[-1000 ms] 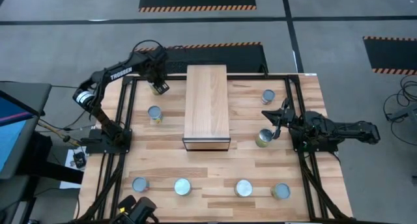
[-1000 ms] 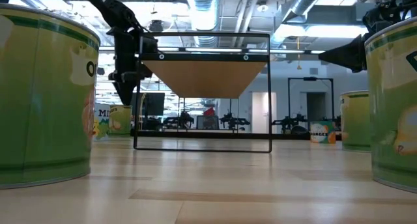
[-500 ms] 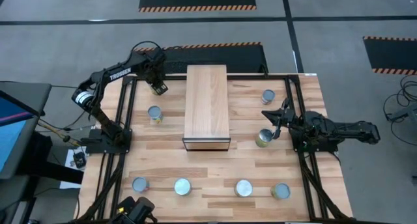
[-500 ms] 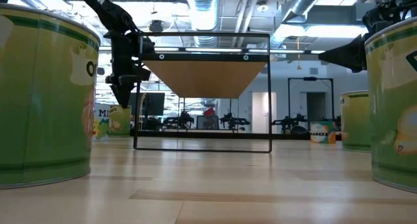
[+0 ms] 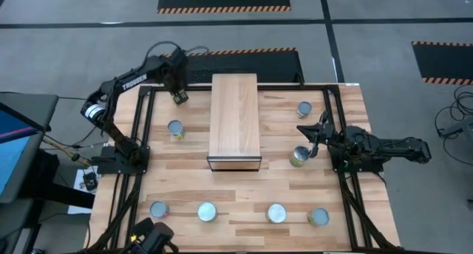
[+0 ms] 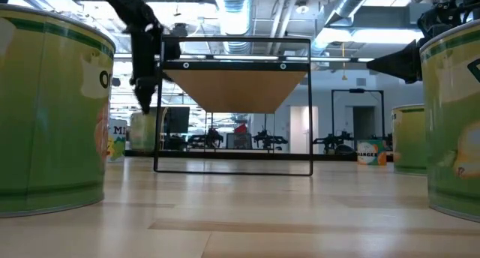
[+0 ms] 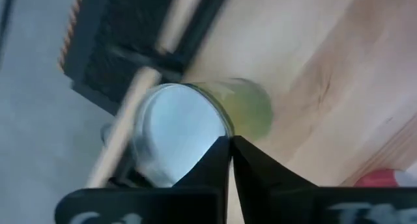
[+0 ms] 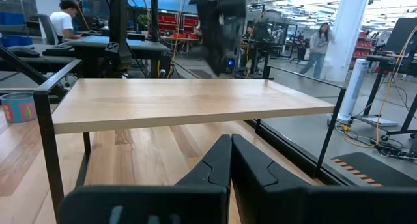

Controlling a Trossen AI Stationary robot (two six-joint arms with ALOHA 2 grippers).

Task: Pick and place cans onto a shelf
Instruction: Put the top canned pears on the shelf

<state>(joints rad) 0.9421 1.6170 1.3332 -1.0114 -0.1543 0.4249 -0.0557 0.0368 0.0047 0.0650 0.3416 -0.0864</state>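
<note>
Lifting a can point(image 7: 176, 136) at the table's far-left corner beside the shelf point(image 5: 234, 119), left gripper point(image 5: 178, 97) clenched on its rim. Right gripper point(image 5: 311, 138) clenched too, near another can point(image 5: 298, 157) right of the shelf.

Pale smooth matt wood shelf point(image 5: 235, 117), planked light-wood worktop point(image 5: 244, 187), cans point(image 5: 207, 211) with shiny metal lids and glossy yellow-green labels, matt black metal frame point(image 5: 338, 121)

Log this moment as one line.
left tool: shut, lifting can by rim | right tool: shut, waiting beside shelf
</note>
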